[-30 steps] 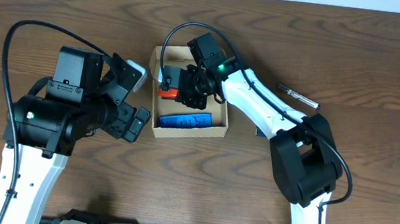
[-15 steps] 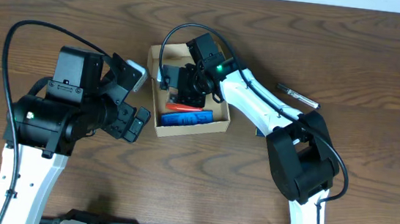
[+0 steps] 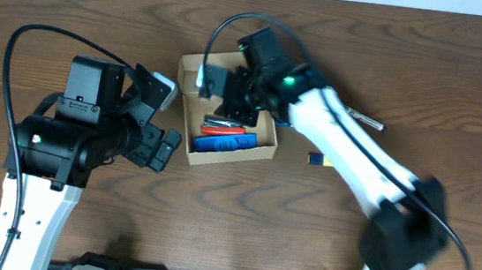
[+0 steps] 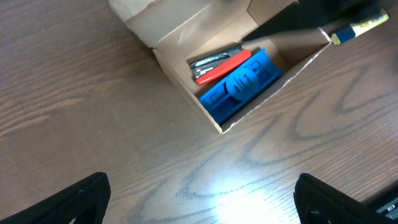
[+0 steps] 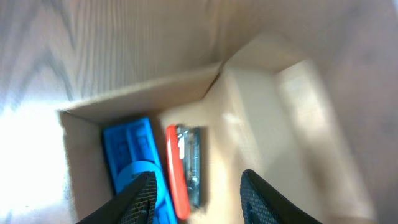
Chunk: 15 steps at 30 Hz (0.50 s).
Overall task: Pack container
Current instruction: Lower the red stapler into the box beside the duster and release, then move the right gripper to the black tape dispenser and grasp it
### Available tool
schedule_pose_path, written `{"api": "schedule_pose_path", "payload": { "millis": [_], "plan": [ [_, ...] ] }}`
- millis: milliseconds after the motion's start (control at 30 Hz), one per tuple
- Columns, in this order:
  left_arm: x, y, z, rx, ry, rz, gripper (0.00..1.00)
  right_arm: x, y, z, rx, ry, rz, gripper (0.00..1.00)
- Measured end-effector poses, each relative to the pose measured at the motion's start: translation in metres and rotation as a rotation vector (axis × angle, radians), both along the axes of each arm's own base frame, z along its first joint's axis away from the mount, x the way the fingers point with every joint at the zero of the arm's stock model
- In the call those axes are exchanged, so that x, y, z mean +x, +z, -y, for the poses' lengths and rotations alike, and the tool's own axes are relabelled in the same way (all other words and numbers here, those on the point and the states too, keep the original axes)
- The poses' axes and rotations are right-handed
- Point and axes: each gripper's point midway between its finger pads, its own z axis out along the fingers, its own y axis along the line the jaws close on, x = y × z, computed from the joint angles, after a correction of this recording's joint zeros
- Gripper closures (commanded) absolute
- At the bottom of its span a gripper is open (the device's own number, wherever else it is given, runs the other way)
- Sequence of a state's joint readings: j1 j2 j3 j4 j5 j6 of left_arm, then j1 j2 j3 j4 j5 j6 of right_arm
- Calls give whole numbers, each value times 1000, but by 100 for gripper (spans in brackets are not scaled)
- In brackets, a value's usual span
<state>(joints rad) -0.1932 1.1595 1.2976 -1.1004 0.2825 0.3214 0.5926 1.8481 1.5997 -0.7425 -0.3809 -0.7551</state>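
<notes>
Since a second ago, the red-handled metal tool [image 3: 228,131] has left my right gripper [image 5: 198,176] and now lies inside the small tan cardboard box [image 3: 189,103], just above the blue plastic block [image 3: 222,144]. My right arm has also swung outward and shows blurred. That gripper's fingers stand apart with nothing between them, hovering over the box, which sits upper centre of the overhead frame with its hinged flap [image 4: 155,18] still open. My left gripper [image 4: 202,183] waits spread wide and empty, left of the box. I judge the main risk to be my right fingers clipping a wall or the flap as they rise, since so light a box would slide or tip. A dark pen [image 3: 362,118] lies well apart at the right, and a hurried reach might roll it. Everything rests on a dark brown wood-grain table [image 3: 460,67] with glare patches. Only a pale strip along the top edge shows anything of the room.
</notes>
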Motion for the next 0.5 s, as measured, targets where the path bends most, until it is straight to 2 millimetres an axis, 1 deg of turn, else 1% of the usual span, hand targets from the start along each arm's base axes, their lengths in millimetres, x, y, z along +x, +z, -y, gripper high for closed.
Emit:
{"api": "schedule_pose_path", "payload": {
  "millis": [33, 100, 133, 200, 267, 367, 467, 500],
  "plan": [
    [0, 0, 0, 0, 0, 0, 5, -1, 14, 2, 17, -8, 20, 53],
    [0, 0, 0, 0, 0, 0, 5, 0, 43, 17, 46, -49, 59, 53],
    [0, 0, 0, 0, 0, 0, 5, 2, 53, 26, 54, -74, 74, 52],
    [0, 0, 0, 0, 0, 0, 5, 8, 65, 45, 59, -126, 86, 52],
    [0, 0, 0, 0, 0, 0, 5, 17, 67, 66, 46, -192, 79, 52],
    [0, 0, 0, 0, 0, 0, 5, 30, 58, 100, 14, -289, 38, 51],
    [0, 0, 0, 0, 0, 0, 5, 45, 52, 135, 3, -398, 8, 47],
    [0, 0, 0, 0, 0, 0, 5, 51, 52, 150, 3, -441, 3, 44]
  ]
}}
